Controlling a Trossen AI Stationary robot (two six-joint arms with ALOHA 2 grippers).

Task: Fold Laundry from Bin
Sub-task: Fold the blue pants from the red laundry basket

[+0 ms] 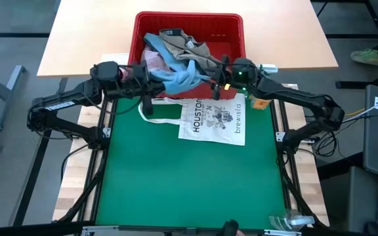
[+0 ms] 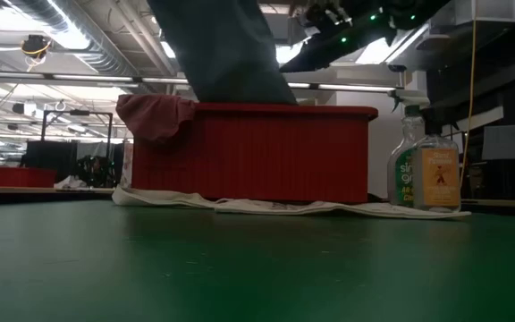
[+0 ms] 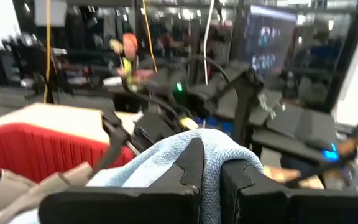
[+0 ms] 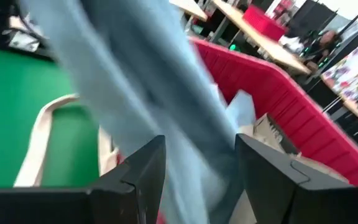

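The red bin [image 1: 189, 16] [image 2: 266, 152] stands at the table's far edge, filled with laundry: a khaki-grey piece [image 1: 189, 46], a pink piece [image 1: 153, 59] and a maroon piece [image 2: 155, 116] hanging over its corner. My left gripper [image 1: 151, 77] [image 3: 211, 158] is shut on a light blue garment [image 1: 179, 75] [image 4: 135, 81] above the bin's near rim. My right gripper [image 1: 214, 82] [image 4: 201, 155] is open, with a finger on either side of the same garment; whether it touches the cloth I cannot tell. My left gripper pinches a bunched part of the light blue garment [image 3: 213, 149] between its two fingers. The fingers lie level and come from the table's left. The cloth drapes over the fingertips and runs on toward my right gripper, while its lower part [image 2: 231, 54] hangs down into the bin.
A white tote bag printed "HOUSTON" [image 1: 215, 118] [image 2: 284, 206] lies flat on the green mat [image 1: 189, 183] just in front of the bin, its strap [image 1: 153, 118] to the left. Two bottles [image 2: 427, 170] stand to the right of the bin.
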